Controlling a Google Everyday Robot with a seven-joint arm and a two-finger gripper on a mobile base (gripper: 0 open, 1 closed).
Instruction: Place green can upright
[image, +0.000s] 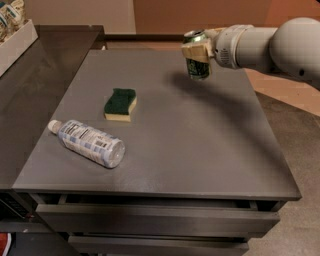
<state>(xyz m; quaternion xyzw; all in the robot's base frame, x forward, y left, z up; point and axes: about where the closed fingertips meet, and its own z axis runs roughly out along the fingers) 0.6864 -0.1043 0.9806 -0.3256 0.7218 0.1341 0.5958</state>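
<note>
At the upper right of the frame, the tan two-finger gripper (196, 50) clamped the small dark green speckled metal can (198, 70), hiding a band of its print, and the can's base was clear of the grey table top (200, 145). The white robot arm (270, 47) ran off the right edge. At the upper left a white tray (17, 46) of blurred packets was cut by the frame's edge, as was a red object (4, 246) in the lower left corner.
</note>
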